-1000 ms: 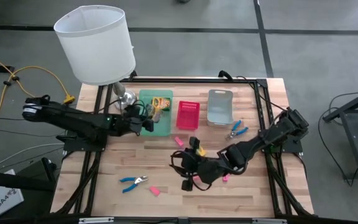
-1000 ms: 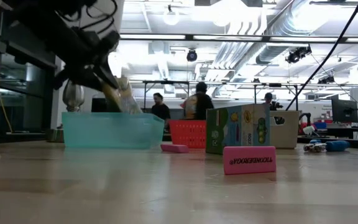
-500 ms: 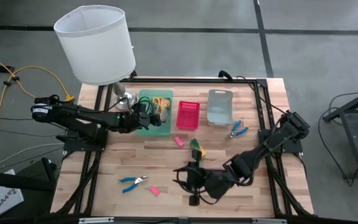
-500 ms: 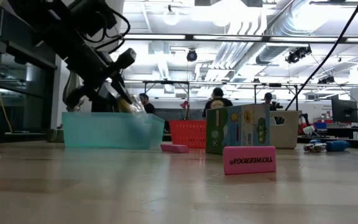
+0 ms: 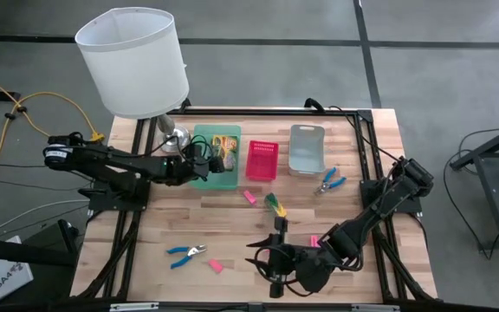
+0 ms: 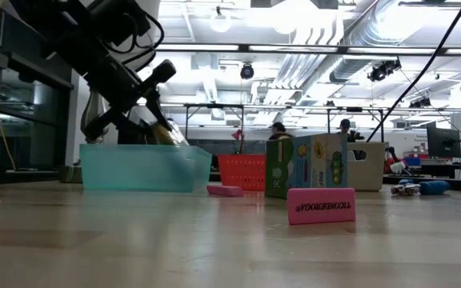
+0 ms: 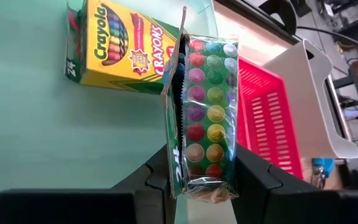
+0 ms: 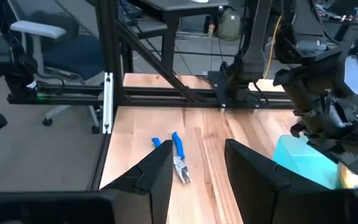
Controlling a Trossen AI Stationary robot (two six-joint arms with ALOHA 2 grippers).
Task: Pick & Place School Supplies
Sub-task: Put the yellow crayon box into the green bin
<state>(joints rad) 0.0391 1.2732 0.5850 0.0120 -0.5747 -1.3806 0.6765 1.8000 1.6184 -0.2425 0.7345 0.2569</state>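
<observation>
**Right arm swung toward the near edge; left arm held its box over the green tray**

Since the earlier frames the right arm had swept down the tabletop (image 5: 232,225) toward its near edge, while the left arm had settled over the green tray (image 5: 199,180).

The lamp (image 5: 133,61) stood at the far left corner, with the green tray, pink tray (image 5: 262,161) and grey tray (image 5: 306,149) in a row beside it.

The left hand (image 7: 197,180) gripped a crayon box (image 7: 205,112), held end-up above the tray floor. Its face showed rows of coloured dots on green. A second crayon box (image 7: 126,46), yellow with green lettering, already lay flat in the tray.

To do this step well, the hand should lower until the box nearly touches the tray floor, clear of the box beside it, then release.

The right hand (image 8: 197,171) stood open and empty, facing blue-handled pliers (image 8: 178,158). A third crayon box (image 5: 275,206) stood mid-tabletop, near a pink eraser (image 5: 250,197).
</observation>
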